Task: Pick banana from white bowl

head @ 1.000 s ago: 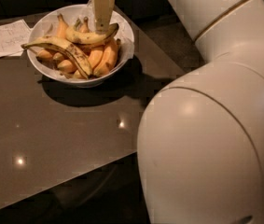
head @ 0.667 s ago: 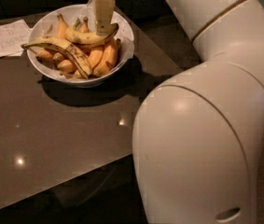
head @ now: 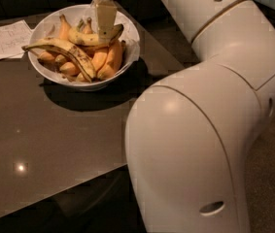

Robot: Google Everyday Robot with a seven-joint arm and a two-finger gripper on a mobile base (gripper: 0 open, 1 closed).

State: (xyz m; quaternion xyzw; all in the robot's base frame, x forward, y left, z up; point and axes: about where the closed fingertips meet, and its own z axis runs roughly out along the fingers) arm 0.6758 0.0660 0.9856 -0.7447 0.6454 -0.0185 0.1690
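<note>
While still at banana (head: 84, 38), tool (head: 104, 32) slightly lower.

No legible writing on paper (head: 3, 41)

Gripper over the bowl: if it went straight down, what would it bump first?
Probably the plump yellow banana lying on top in the white bowl; the gripper hangs right over it, maybe touching.

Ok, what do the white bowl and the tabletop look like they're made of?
The white bowl: likely glazed ceramic or hard plastic; smooth, glossy sides. The table: dark, polished, maybe glass or lacquer; it mirrors light spots. The gripper hangs over the bowl at the banana.
</note>
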